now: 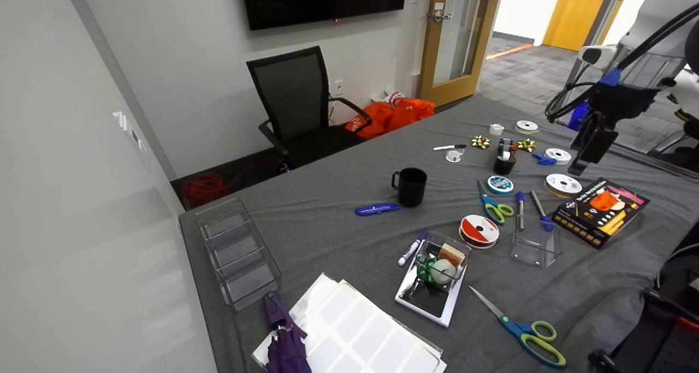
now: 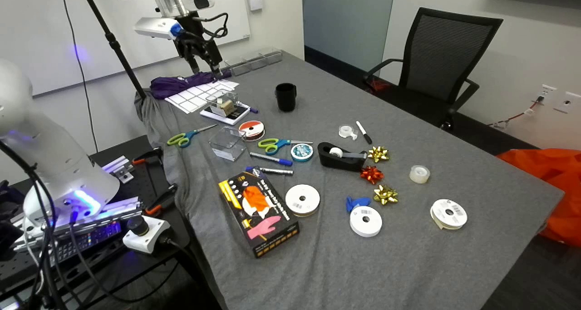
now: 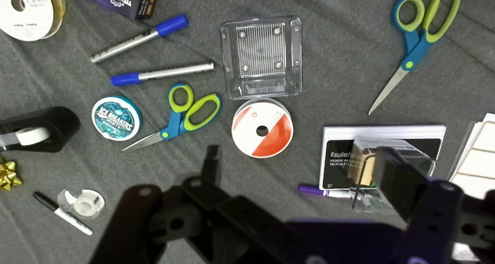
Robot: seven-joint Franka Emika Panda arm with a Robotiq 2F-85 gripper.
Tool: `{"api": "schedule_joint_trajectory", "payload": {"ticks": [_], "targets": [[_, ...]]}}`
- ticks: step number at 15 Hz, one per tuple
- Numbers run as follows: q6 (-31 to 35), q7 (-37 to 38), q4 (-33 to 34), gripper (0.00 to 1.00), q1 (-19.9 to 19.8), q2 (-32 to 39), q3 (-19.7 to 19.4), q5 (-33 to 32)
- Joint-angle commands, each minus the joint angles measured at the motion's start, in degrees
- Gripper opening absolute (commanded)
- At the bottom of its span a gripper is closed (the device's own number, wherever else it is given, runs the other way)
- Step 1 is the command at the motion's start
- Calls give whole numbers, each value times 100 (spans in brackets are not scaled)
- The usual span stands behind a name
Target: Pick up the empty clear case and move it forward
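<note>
The empty clear case (image 1: 537, 248) is a small square open-topped clear plastic box standing on the grey cloth. It also shows in an exterior view (image 2: 228, 144), and at the top middle of the wrist view (image 3: 261, 57), with nothing in it. It stands close to a red-and-white ribbon spool (image 3: 262, 130). My gripper (image 3: 301, 157) is open with nothing between its fingers. It hangs well above the table, apart from the case; the case lies beyond the fingertips in the wrist view. The gripper also shows in both exterior views (image 1: 587, 150) (image 2: 206, 69).
A filled clear box (image 3: 371, 206) stands on a black-and-white ink pad (image 3: 336, 175). Scissors (image 3: 415, 55) and blue-capped markers (image 3: 170, 71) lie around the case. A glove box (image 2: 258, 210), a black mug (image 2: 286, 96) and a divided clear tray (image 1: 240, 255) stand on the table.
</note>
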Motion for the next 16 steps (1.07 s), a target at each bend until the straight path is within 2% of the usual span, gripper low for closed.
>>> {"api": "schedule_joint_trajectory", "payload": {"ticks": [1,7,12,16], "targets": [[-13,-2,9,100,-9,-1,13,5],[436,-245,-353,100,12,376,-139,112],[1133,-468,-675,100,0,884,-205,226],[1869,-1161,-784,100,99,1398,-349,698]]}}
